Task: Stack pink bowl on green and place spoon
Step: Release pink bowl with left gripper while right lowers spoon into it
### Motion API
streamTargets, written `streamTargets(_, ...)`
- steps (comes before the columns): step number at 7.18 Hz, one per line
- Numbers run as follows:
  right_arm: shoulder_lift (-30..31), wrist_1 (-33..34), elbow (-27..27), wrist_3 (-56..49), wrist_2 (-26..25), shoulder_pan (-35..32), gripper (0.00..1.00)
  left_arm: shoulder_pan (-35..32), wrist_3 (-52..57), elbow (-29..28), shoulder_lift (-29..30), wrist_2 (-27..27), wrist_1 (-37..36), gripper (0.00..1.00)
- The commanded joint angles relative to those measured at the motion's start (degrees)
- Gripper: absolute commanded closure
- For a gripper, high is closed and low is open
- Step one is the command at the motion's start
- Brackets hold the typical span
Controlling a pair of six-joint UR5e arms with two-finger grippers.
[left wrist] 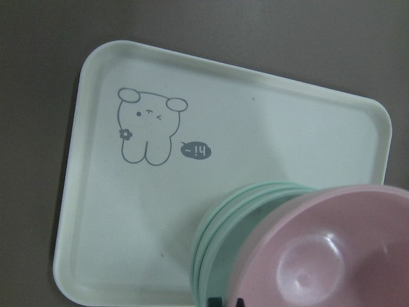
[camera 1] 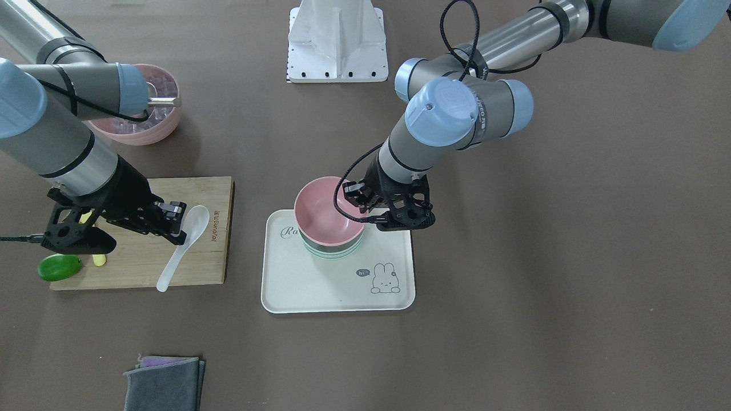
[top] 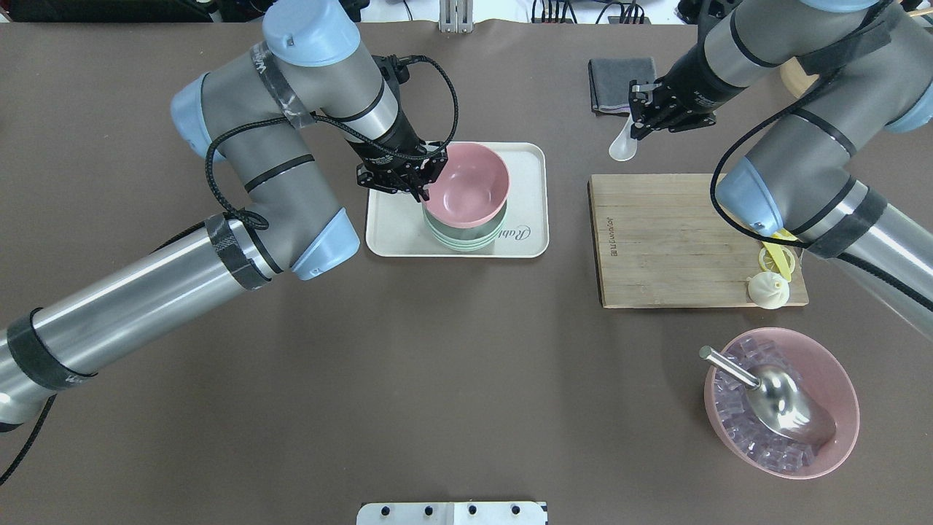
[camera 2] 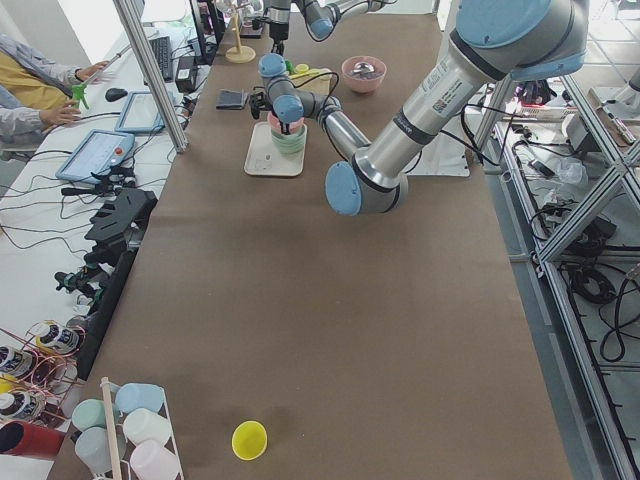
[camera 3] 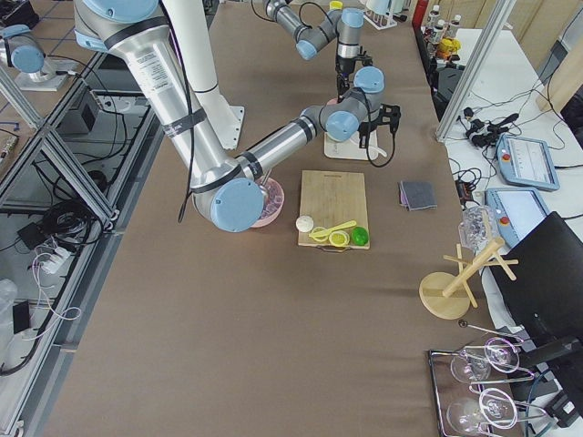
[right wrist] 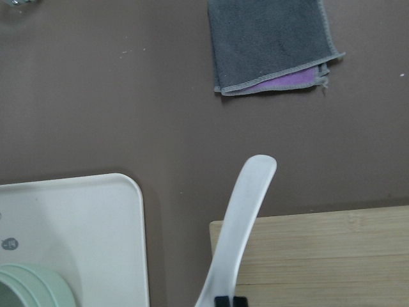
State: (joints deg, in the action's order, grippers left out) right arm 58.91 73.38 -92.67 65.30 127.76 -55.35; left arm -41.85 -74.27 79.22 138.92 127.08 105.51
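Note:
The pink bowl [camera 1: 327, 210] rests tilted in a stack of green bowls [camera 1: 337, 251] on the cream rabbit tray [camera 1: 337, 288]. My left gripper [camera 1: 370, 206] is shut on the pink bowl's rim on the side toward the robot's left. It also shows in the overhead view [top: 423, 182]. The left wrist view shows the pink bowl [left wrist: 326, 256] over the green bowls [left wrist: 223, 236]. My right gripper [camera 1: 177, 225] is shut on the white spoon [camera 1: 181, 248] and holds it above the wooden board [camera 1: 137, 257]. The spoon's handle [right wrist: 243, 217] points away from the fingers.
The board [top: 678, 240] carries a lemon slice, a dumpling [top: 767, 290] and a green lime [camera 1: 59, 267]. A pink bowl of ice with a metal scoop [top: 783, 408] stands near the robot's right. A folded grey cloth [top: 619, 84] lies beyond the board.

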Motion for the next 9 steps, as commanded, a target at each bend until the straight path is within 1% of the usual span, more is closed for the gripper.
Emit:
streamTargets(1, -5.27, 0.01, 0.47, 8.83, -3.72, 4.60, 1.00, 0.54, 0.35, 0.58, -0.32, 0.10, 0.57, 0.01)
streamTargets(2, -9.91, -0.26, 3.26, 13.58, -9.23, 7.76, 1.00, -0.07, 0.44, 1.19, -0.41, 0.36, 0.58, 0.01)
streamTargets(3, -14.13, -0.61, 5.89, 18.32, -11.46, 10.49, 1.00, -2.95, 0.71, 3.46, -3.28, 3.84, 0.75, 0.01)
streamTargets(4, -16.61, -0.70, 7.31, 20.72, -14.53, 13.04, 1.00, -7.41, 5.41, 6.79, -8.09, 9.10, 1.71, 0.01)
streamTargets(5, -17.16, -0.79, 7.50, 21.35, -18.30, 15.94, 1.00, -10.42, 11.02, 10.47, -13.28, 11.76, 1.28, 0.01)
streamTargets(6, -17.16, -1.31, 7.59, 22.23, -19.47, 17.62, 0.51, -12.27, 11.69, 11.21, -14.72, 11.87, 1.45, 0.01)
streamTargets(7, -14.90, -4.88, 7.24, 22.50, -19.74, 18.25, 0.01, -13.07, 11.69, 11.21, -14.56, 12.22, 1.19, 0.01)
streamTargets(8, -9.48, -7.35, 4.02, 21.80, -17.40, 17.99, 0.00, -13.26, 11.69, 11.21, -14.38, 12.14, 0.93, 0.01)
streamTargets(9, -4.99, -6.94, -0.71, 19.27, -11.81, 14.16, 0.00, -14.13, 11.61, 11.13, -14.38, 12.14, 0.75, 0.01)
